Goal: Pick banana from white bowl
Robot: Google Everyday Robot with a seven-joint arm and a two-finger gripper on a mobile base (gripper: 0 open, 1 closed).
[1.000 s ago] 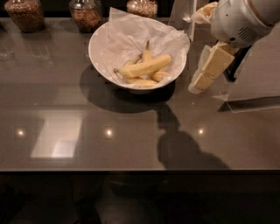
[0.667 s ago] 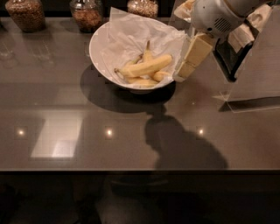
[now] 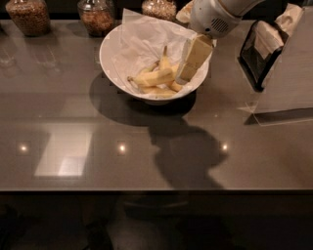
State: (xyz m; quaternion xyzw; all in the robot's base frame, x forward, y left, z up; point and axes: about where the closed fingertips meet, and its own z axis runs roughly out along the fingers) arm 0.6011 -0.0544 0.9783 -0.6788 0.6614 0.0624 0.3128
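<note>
The white bowl [image 3: 115, 66] stands at the back middle of the dark counter, lined with crinkled white paper. Several pale-yellow bananas lie in it. The longest, thickest banana [image 3: 152, 77] lies across the middle with its dark tip to the left. My gripper [image 3: 190, 61] reaches down from the upper right over the bowl's right side, its cream-coloured finger just right of the banana. It holds nothing that I can see.
Three glass jars of brown grains [image 3: 28, 14] stand along the back edge. A dark framed holder with white packets [image 3: 261, 46] stands at the right beside a slanted grey panel [image 3: 288, 83]. The counter's front edge runs across the lower part of the view.
My gripper has moved left from beside the bowl's right rim to over the bowl's right side, close to the bananas. The bananas have not moved.
</note>
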